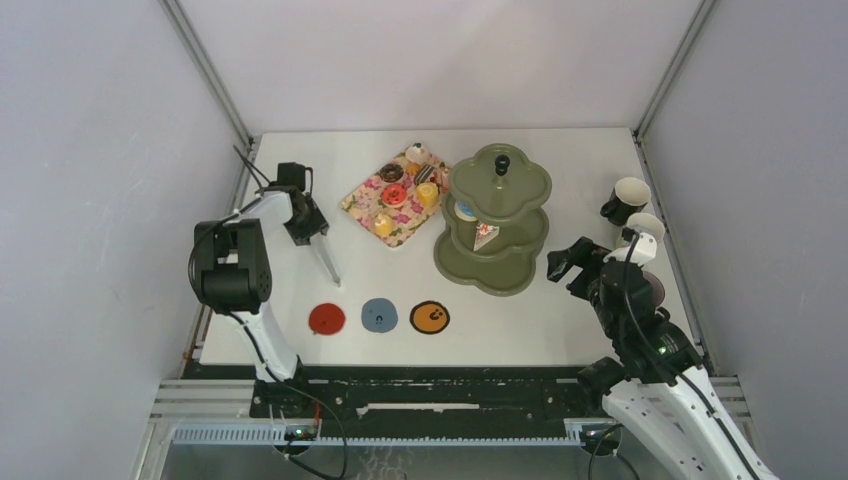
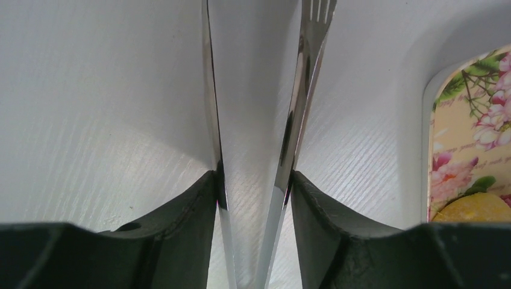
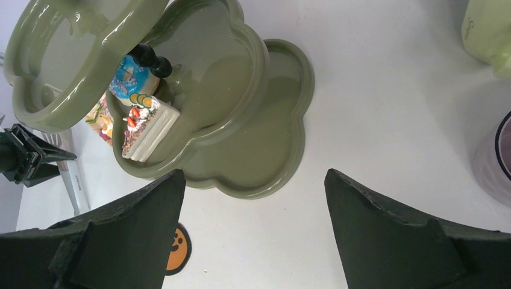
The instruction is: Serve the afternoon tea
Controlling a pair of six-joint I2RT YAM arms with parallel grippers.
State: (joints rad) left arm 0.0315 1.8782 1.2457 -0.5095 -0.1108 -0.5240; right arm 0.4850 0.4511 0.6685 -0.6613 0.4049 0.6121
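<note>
The olive-green three-tier stand (image 1: pixel 520 270) stands at centre right, with a cake slice (image 1: pixel 486 236) and a blue-topped treat (image 1: pixel 465 211) on its middle tier; both show in the right wrist view, slice (image 3: pixel 147 129) and treat (image 3: pixel 135 78). Several toy donuts and cupcakes (image 1: pixel 394 194) lie on the pink floral tray (image 1: pixel 356 203). My left gripper (image 1: pixel 305 228) is half open around metal tongs (image 1: pixel 329 262), left of the tray; the tongs' arms (image 2: pixel 301 108) sit between its fingers. My right gripper (image 1: pixel 562 266) is open and empty, just right of the stand (image 3: pixel 271 162). Two mugs (image 1: pixel 628 198) (image 1: pixel 645 228) stand at the far right.
Red (image 1: pixel 327 319), blue (image 1: pixel 379 315) and orange (image 1: pixel 430 318) coasters lie in a row near the front. A third mug (image 3: pixel 497 162) shows at the right edge of the right wrist view, close to my right arm. Grey walls close in both sides.
</note>
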